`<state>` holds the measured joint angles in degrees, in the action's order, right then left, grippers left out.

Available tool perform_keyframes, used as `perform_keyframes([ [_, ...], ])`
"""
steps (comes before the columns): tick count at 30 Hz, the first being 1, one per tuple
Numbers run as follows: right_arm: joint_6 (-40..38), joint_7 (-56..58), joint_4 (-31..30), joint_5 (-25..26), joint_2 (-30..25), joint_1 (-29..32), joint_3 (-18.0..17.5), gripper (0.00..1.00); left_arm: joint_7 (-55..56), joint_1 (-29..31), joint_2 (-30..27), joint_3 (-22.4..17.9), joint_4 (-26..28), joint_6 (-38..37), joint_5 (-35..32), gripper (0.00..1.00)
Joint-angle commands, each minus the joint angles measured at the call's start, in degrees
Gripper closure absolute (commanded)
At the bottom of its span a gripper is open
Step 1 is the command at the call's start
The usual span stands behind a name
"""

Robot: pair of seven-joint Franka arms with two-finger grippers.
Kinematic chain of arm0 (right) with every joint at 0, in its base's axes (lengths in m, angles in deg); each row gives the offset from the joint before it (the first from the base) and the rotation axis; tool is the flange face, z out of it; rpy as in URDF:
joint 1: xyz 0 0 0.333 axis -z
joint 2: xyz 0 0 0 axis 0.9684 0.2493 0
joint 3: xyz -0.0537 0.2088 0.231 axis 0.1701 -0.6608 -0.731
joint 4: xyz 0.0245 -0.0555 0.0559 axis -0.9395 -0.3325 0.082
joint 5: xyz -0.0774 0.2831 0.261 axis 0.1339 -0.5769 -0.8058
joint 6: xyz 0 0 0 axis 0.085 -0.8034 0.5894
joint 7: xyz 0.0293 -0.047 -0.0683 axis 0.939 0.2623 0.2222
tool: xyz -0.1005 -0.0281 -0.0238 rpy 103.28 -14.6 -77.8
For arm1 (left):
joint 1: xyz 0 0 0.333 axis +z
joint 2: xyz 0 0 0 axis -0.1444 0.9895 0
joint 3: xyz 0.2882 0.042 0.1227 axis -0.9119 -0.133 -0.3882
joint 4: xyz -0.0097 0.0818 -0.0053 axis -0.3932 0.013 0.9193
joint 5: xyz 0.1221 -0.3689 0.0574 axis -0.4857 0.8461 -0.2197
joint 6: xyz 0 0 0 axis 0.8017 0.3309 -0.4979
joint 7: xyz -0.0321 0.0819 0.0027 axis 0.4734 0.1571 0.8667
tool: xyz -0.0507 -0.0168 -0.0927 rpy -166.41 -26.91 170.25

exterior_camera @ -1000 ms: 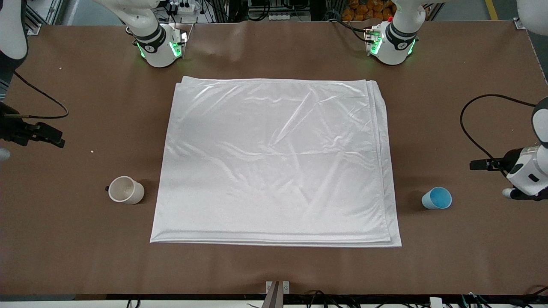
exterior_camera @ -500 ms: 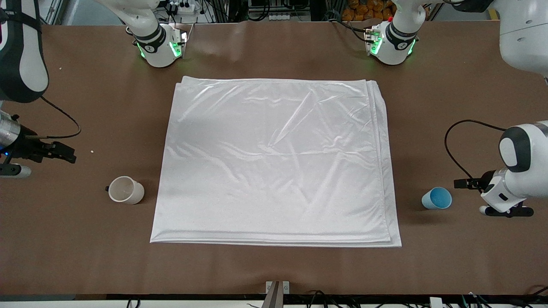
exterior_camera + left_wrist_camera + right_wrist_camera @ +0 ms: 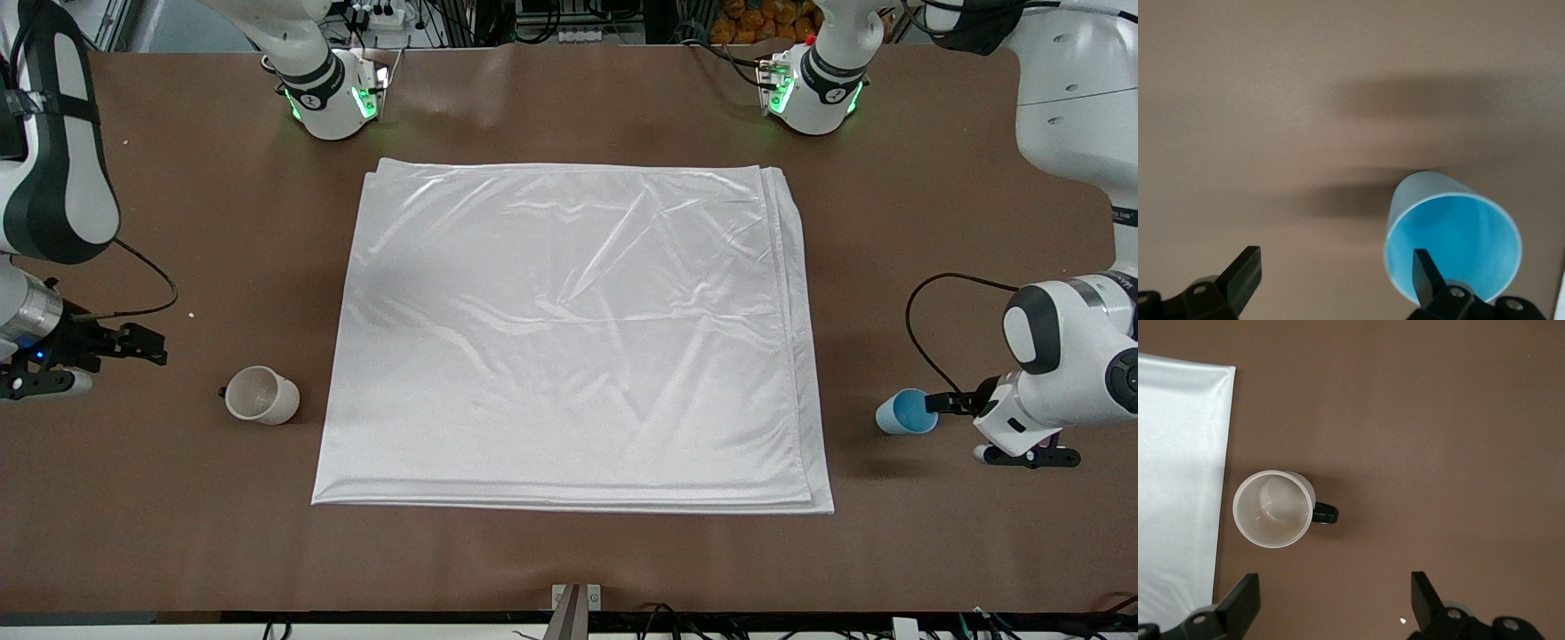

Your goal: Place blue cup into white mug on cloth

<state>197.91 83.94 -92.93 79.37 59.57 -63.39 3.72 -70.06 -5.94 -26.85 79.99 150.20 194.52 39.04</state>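
Nothing is placed yet. Your blue cup [image 3: 907, 412] stands on bare table at the cloth's [image 3: 569, 338] three o'clock; the white mug [image 3: 260, 396] (upright, empty) at its nine. The left gripper [image 3: 944, 403] gapes beside the cup, the right gripper [image 3: 142, 345] near the mug, both empty.

The cloth [image 3: 569, 338] lies between the white mug [image 3: 260, 396] and blue cup [image 3: 905, 412].

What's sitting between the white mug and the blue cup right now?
Only the cloth, lying flat between the white mug and the blue cup, each on bare table beside it; the front view shows it.
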Motion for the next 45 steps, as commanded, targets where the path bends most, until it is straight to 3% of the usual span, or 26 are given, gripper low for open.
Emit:
perform_keyframes([
  [1, 2.36, 4.33, -2.60, 0.34, -0.46, 0.48, -0.59, 0.00, 1.22, -0.43, 1.43, -0.14, -1.26, 0.50, 1.52, 0.00],
  [7, 2.97, 10.48, -2.87, 0.34, 0.60, 0.22, -0.59, 0.00, 1.31, -0.43, 2.40, -0.14, -1.26, 2.08, 1.78, 0.00],
  [8, 2.98, 11.71, -2.87, 0.34, 0.86, 0.22, -0.59, 0.00, 1.40, -0.52, 2.49, -0.14, -1.26, 2.26, 1.78, 0.04],
  [16, 3.06, 19.62, -2.87, 0.34, 2.35, -0.57, -0.59, 0.00, 4.56, -1.13, 3.11, -0.14, -1.17, 2.35, 2.49, 0.96],
  [17, 3.32, 20.93, -2.87, 0.34, 2.62, -0.57, -0.59, 0.00, 4.65, -1.13, 3.11, -0.14, -1.17, 2.35, 2.49, 1.00],
  [45, 8.95, 52.75, -2.78, 0.25, 9.83, -1.01, -0.77, 0.00, 4.03, -1.13, 0.56, -0.14, -1.35, 2.26, 2.49, 1.00],
])
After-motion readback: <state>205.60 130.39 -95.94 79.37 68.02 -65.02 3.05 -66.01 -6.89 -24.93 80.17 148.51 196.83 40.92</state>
